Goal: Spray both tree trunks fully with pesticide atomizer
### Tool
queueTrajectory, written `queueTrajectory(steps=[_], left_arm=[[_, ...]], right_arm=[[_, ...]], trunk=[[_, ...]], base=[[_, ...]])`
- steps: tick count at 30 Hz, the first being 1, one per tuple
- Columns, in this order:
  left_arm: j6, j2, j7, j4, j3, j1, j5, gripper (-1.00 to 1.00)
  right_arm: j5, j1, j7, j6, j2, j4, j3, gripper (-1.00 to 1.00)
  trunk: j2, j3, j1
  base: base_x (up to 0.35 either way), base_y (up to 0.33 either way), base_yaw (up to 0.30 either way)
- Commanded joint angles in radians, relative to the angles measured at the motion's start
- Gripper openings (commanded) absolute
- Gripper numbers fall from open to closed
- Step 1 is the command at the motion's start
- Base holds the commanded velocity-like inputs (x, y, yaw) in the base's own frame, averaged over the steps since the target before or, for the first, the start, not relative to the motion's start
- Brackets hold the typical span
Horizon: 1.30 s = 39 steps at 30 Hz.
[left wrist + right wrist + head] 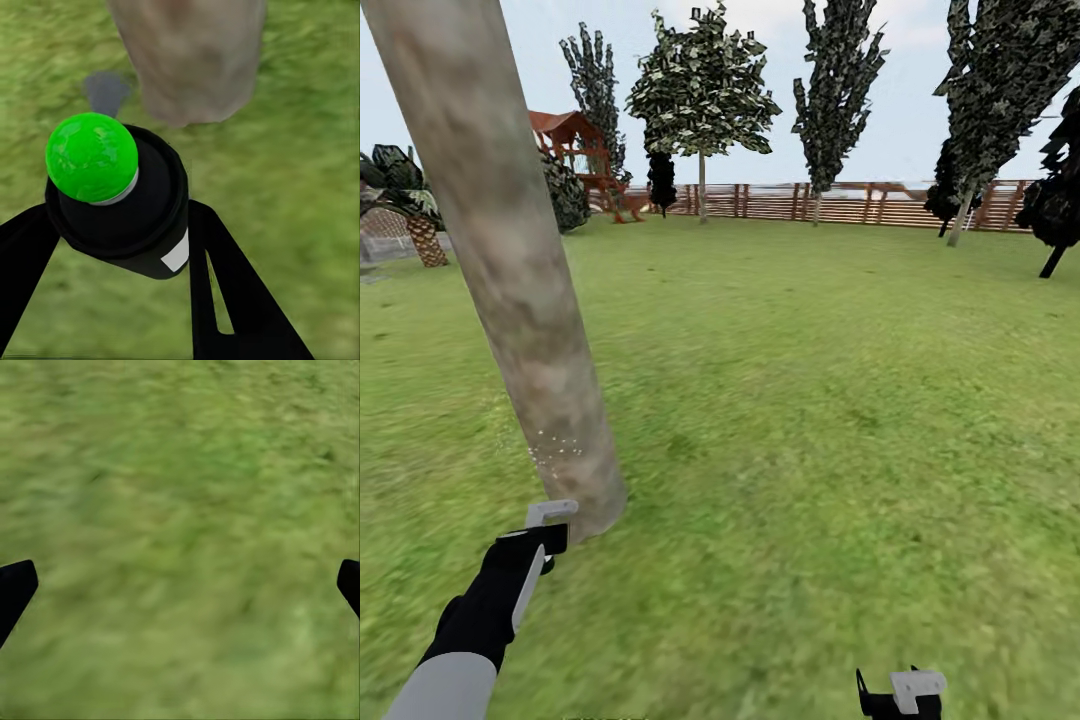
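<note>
Overhead, tree trunk (510, 270) top cut off

Tree trunk (510, 290) top cut off; right hand (905, 697) partly cropped.

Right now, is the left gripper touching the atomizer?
Touching. In the left wrist view, the left gripper has both black fingers pressed against the atomizer.
</note>
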Motion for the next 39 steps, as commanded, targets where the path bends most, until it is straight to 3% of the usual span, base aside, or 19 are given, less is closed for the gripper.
queueTrajectory(steps=[1, 12, 14, 15, 18, 21, 23, 24, 25, 28, 30, 33, 34, 37, 39], left_arm=[[0.005, -0.002, -0.004, -0.002, 0.000, -0.001, -0.010, -1.00], [0.018, 0.005, -0.018, -0.014, -0.008, -0.021, -0.005, -1.00], [0.021, 0.006, -0.021, -0.018, -0.010, -0.048, -0.007, -1.00], [0.021, -0.001, -0.022, -0.019, -0.016, -0.058, -0.008, -1.00], [0.024, -0.003, -0.024, -0.020, -0.095, -0.081, -0.004, -1.00], [0.057, 0.016, -0.026, -0.020, -0.124, -0.129, -0.004, -1.00], [0.089, 0.051, -0.032, -0.020, -0.127, -0.151, -0.002, -1.00], [0.099, 0.082, -0.065, -0.020, -0.127, -0.159, 0.000, -1.00], [0.102, 0.092, -0.112, -0.020, -0.129, -0.162, 0.000, -1.00], [0.105, 0.091, -0.226, -0.021, -0.135, -0.165, -0.003, -1.00], [0.107, 0.108, -0.249, -0.016, -0.131, -0.191, -0.007, -1.00], [0.109, 0.160, -0.253, -0.017, -0.132, -0.224, -0.005, -1.00], [0.113, 0.160, -0.253, -0.022, -0.136, -0.227, -0.007, -1.00], [0.144, 0.124, -0.253, -0.044, -0.168, -0.228, -0.008, -1.00], [0.155, 0.121, -0.253, -0.050, -0.173, -0.230, -0.002, -1.00]], right_arm=[[0.011, -0.001, -0.007, -0.003, 0.000, 0.002, -0.003, 1.00], [0.011, 0.000, -0.007, -0.002, 0.000, 0.002, -0.003, 1.00], [0.012, -0.001, -0.007, -0.002, 0.000, 0.002, -0.003, 1.00], [0.012, -0.001, -0.007, -0.002, 0.000, 0.003, -0.003, 1.00], [0.012, 0.000, -0.007, -0.002, -0.001, 0.003, -0.003, 1.00], [0.012, -0.001, -0.007, -0.002, -0.001, 0.003, -0.003, 1.00], [0.012, -0.001, -0.007, -0.002, -0.001, 0.003, -0.003, 1.00], [0.012, -0.001, -0.007, -0.002, 0.000, 0.003, -0.003, 1.00], [0.012, -0.001, -0.007, -0.003, 0.000, 0.003, -0.003, 1.00], [0.012, 0.000, -0.007, -0.003, -0.001, 0.003, -0.003, 1.00], [0.012, -0.001, -0.007, -0.002, -0.001, 0.003, -0.003, 1.00], [0.012, -0.001, -0.006, -0.003, -0.001, 0.003, -0.003, 1.00], [0.012, -0.001, -0.006, -0.002, 0.000, 0.003, -0.003, 1.00], [0.012, -0.001, -0.006, -0.002, 0.000, 0.003, -0.003, 1.00], [0.012, -0.001, -0.006, -0.003, -0.001, 0.003, -0.003, 1.00]], trunk=[[0.000, -0.001, 0.000], [0.000, -0.001, 0.000], [0.000, -0.001, 0.000], [0.000, -0.001, 0.000], [0.000, -0.001, 0.000], [0.000, -0.001, 0.000], [0.000, -0.001, 0.000], [0.000, -0.001, 0.000], [0.000, -0.001, 0.000], [0.000, -0.001, 0.000], [0.000, -0.001, 0.000], [0.000, -0.001, 0.000], [0.000, -0.001, 0.000], [0.000, -0.001, 0.000], [0.000, -0.001, 0.000]], base=[[0.014, -0.010, 0.272], [0.002, -0.001, 0.251], [0.000, 0.000, 0.045], [0.000, 0.000, 0.015], [0.000, 0.000, 0.005], [0.000, 0.000, 0.000], [0.000, 0.000, 0.000], [0.000, 0.000, 0.000], [0.000, 0.000, 0.000], [0.000, 0.000, 0.000], [0.000, 0.000, 0.000], [0.000, 0.000, 0.000], [0.000, 0.000, 0.000], [0.000, 0.000, 0.000], [0.000, 0.000, 0.000]])
